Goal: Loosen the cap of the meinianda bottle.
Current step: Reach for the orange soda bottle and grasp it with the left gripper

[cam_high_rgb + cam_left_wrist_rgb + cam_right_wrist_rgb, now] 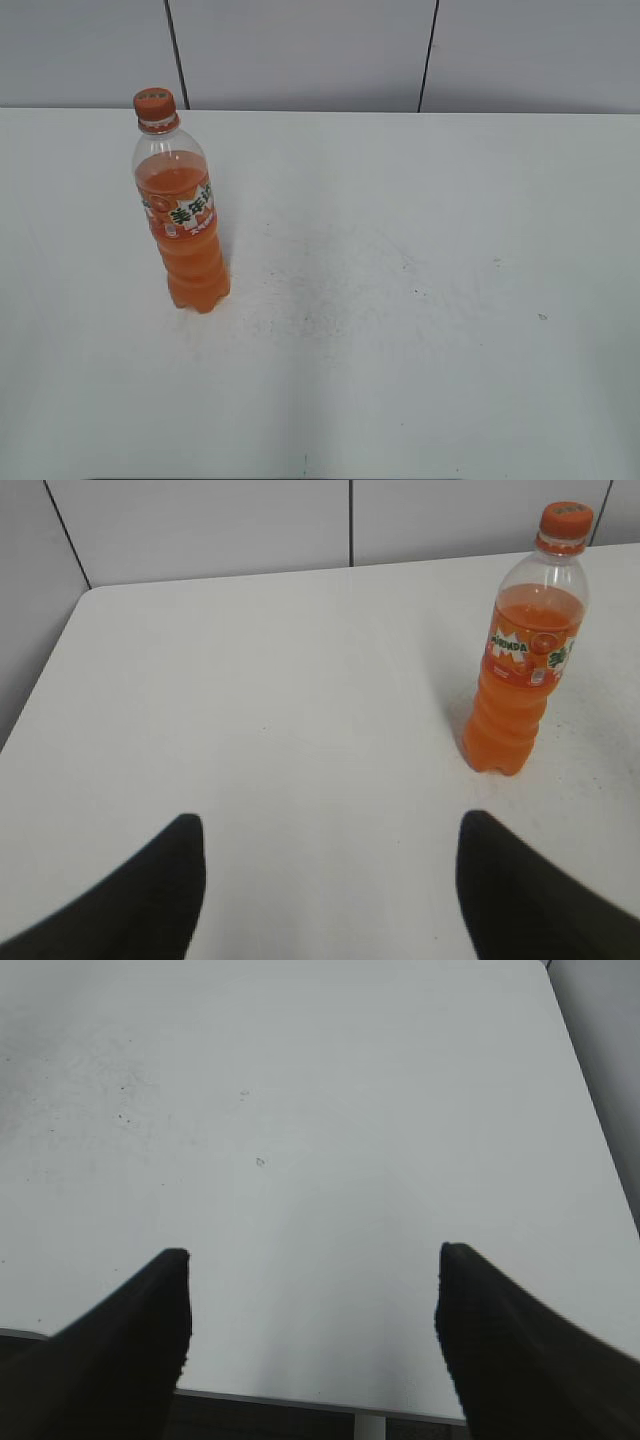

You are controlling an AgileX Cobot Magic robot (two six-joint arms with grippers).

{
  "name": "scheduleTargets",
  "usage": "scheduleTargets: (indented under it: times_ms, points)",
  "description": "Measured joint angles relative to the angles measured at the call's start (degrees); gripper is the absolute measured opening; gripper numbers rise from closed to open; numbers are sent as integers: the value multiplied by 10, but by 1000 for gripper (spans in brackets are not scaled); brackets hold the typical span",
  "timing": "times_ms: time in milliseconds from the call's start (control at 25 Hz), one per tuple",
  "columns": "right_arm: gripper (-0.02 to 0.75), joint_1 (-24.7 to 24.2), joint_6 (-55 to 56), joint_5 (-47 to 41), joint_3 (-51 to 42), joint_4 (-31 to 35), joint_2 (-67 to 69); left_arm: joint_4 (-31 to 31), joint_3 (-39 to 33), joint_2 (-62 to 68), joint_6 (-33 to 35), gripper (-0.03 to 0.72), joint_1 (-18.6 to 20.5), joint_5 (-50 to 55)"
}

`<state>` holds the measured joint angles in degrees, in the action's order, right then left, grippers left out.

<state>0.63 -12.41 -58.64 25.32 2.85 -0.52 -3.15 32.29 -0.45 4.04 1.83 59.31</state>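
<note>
Neither arm is showing in the exterior view; each wrist camera is catching only its own dark fingers. The left gripper (325,825) is hovering above the white table (420,300) with its jaws spread wide and nothing between them, the meinianda bottle (522,670) standing well apart at about 1 o'clock from it. The right gripper (312,1260) is likewise hanging wide and empty over bare, lightly speckled tabletop near the table's edge. The bottle is standing upright toward 9 o'clock in the exterior view, its orange label reading "MIRINDA" in the left wrist view and showing white and green Chinese characters in the exterior view. Orange drink is filling it to just above the label, the shoulder clear. The cap (155,104) is sitting on the neck.
</note>
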Motion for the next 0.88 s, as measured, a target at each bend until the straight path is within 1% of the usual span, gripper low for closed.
scheduleTargets:
  times_ms: [880]
  points:
    - [573,0,0,0,0,0,0,0,0,0,0,468,0,0]
